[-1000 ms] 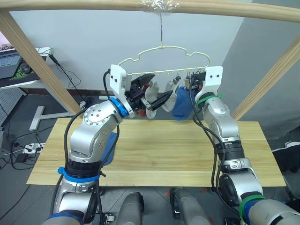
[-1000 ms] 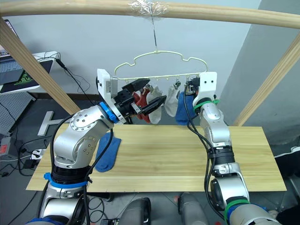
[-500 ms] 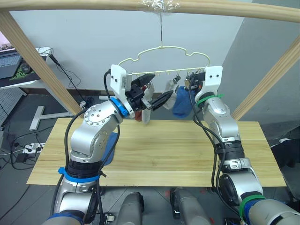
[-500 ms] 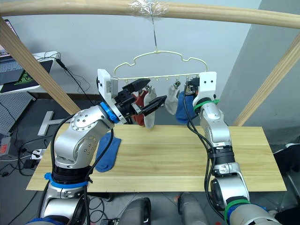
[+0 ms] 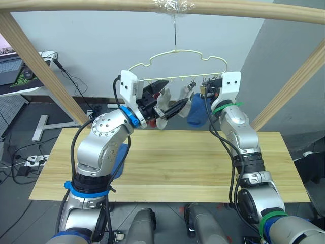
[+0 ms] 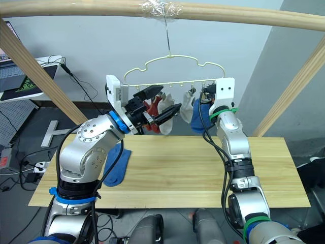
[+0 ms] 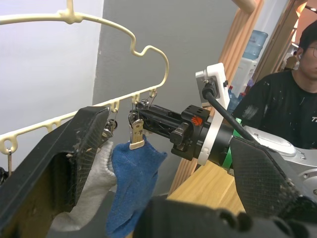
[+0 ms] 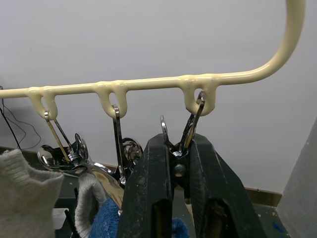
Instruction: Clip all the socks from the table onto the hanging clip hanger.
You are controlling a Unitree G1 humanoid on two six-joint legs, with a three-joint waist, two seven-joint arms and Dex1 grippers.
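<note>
The pale-yellow clip hanger (image 5: 175, 51) hangs from the top pole. From its clips hang a rust red sock (image 6: 151, 108), two light grey socks (image 6: 164, 109) (image 6: 187, 110) and a blue sock (image 6: 199, 120). My left gripper (image 5: 176, 92) is open just under the bar, and one grey sock (image 7: 94, 188) rests against one of its fingers (image 7: 59, 173). My right gripper (image 8: 173, 144) is shut on the metal clip (image 8: 194, 116) at the bar's right end, beside the clipped blue sock (image 7: 133, 183). Another blue sock (image 5: 119, 158) lies on the table (image 5: 203, 162) under my left arm.
A thick wooden pole frame (image 5: 35, 61) surrounds the table, with slanted legs at both sides. A desk with a laptop (image 5: 12, 71) stands at the back left, and cables lie on the floor. In the left wrist view a person (image 7: 292, 99) sits beyond the frame.
The grey sock at my left gripper hung longer half a second ago and is now drawn up shorter again. Both arms have stayed almost in place.
</note>
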